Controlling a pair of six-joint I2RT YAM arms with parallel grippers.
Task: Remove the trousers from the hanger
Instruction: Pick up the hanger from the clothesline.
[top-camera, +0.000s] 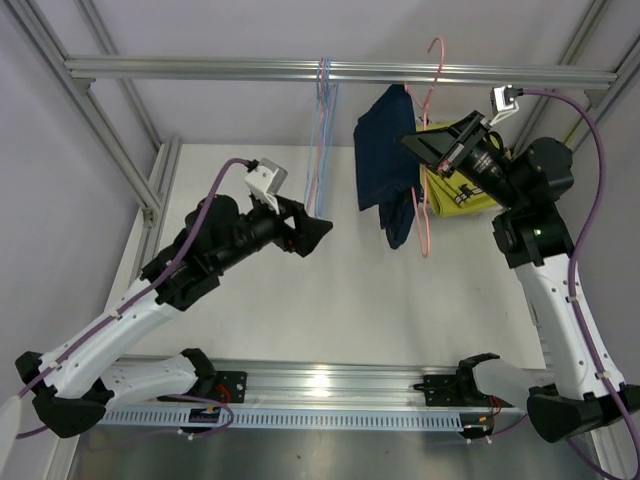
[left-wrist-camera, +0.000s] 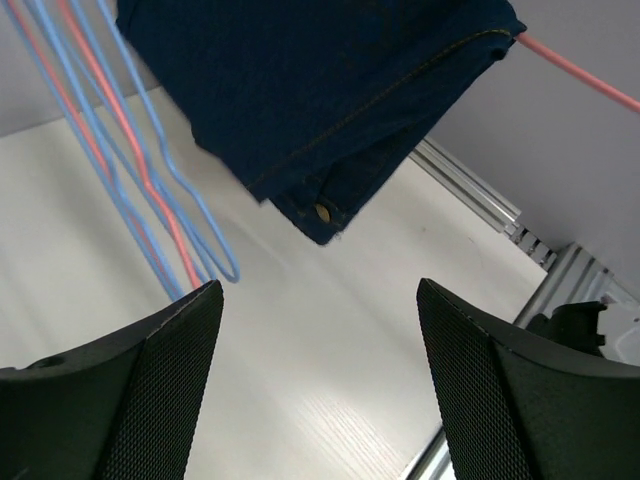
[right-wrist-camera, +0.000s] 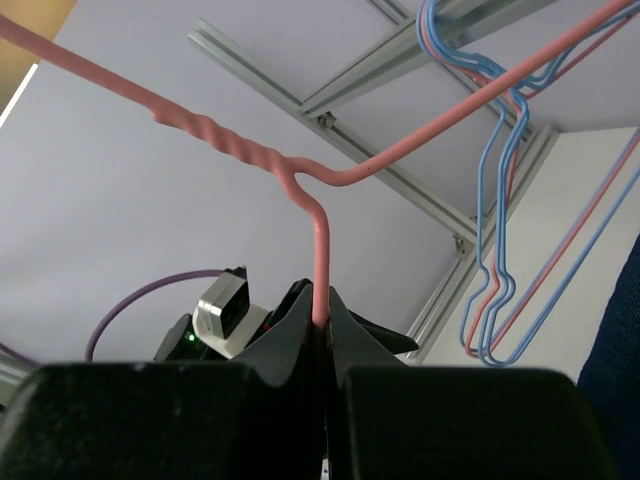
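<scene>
Navy trousers (top-camera: 385, 165) hang draped over pink hanger (top-camera: 437, 60), w/ right hand (right-wrist-camera: 320, 318) clamped tight on its wire. Left hand (left-wrist-camera: 320, 300) sits near the trousers' lower end, not touching, fingers (left-wrist-camera: 170, 380) wide apart w/ nothing btwn. Blue hangers (top-camera: 322, 130) hang on rail (top-camera: 200, 68) just left of trousers.

One pair of navy trousers (top-camera: 385, 150), one yellow garment (top-camera: 478, 200), pink hangers (right-wrist-camera: 320, 250), several empty hangers (top-camera: 323, 120).
</scene>
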